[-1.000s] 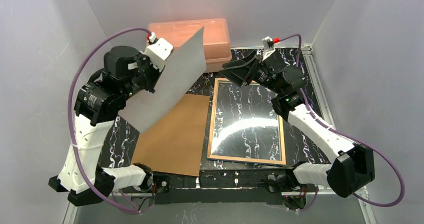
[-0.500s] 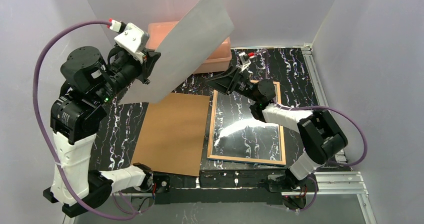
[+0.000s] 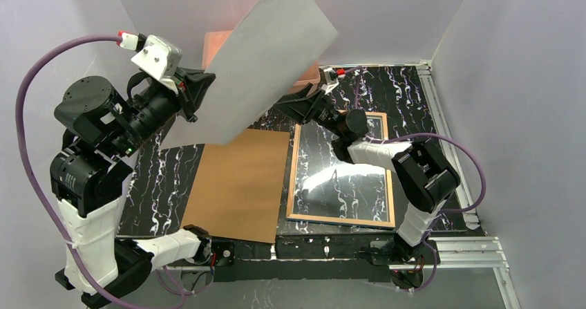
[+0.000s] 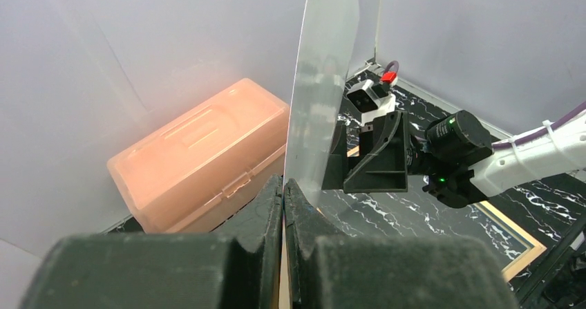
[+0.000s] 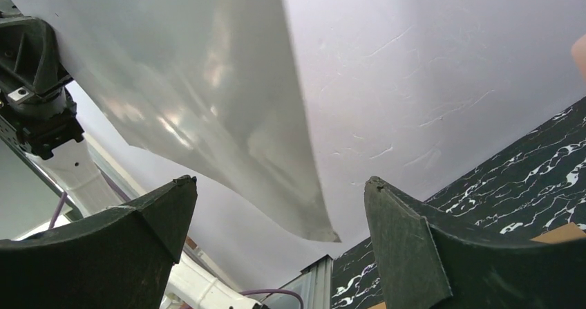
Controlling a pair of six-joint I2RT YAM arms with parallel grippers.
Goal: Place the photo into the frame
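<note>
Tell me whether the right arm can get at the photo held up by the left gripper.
Probably yes: the right gripper is open and aimed at the free lower corner of the photo, with nothing between them.

You've got the photo [image 3: 269,60] showing plain white, a brown board [image 3: 238,184], peach box [image 4: 200,153], black table [image 3: 401,91] veined white.

We find the near half of the frame [image 3: 341,219] open from above; the right arm [image 3: 376,150] crosses its far end, and the photo [image 3: 269,60] hangs beyond its far-left corner.
</note>
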